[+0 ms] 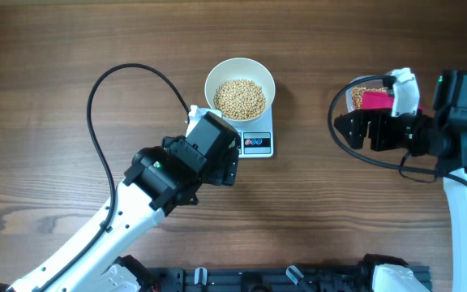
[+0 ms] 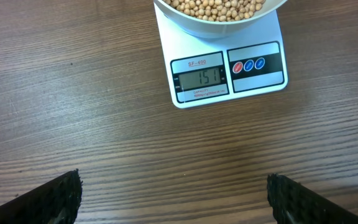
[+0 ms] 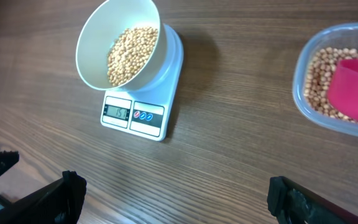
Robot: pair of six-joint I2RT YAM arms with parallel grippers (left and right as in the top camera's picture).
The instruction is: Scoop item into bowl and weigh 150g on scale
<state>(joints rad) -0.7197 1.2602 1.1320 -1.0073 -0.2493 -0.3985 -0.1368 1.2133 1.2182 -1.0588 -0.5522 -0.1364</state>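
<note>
Your left gripper (image 2: 174, 196) hangs over bare table (image 1: 55, 81) with its fingers spread wide and nothing between them. The scale (image 2: 225, 74) lies just ahead of it, its front edge separated from the fingertips by a band of open wood. The bowl (image 3: 104, 31) sits on the scale, overhanging the platform's back and sides while leaving the display and buttons uncovered. The display reads 157. The beans (image 1: 240, 99) fill the bowl's bottom, well below its rim.

Your right gripper (image 3: 178, 196) is also spread wide and empty. It hovers over open wood, well apart from the scale. The clear container (image 3: 300, 74) lies just beside it, with its far side cut off by the right wrist view's edge. More beans and a red scoop (image 3: 353, 90) lie inside the container.

Between the scale and the container you have a broad stretch of bare table. To the left, a black cable (image 1: 96, 97) loops out over the wood from the left arm. Another cable (image 1: 335, 122) bows toward the centre from the right arm.
</note>
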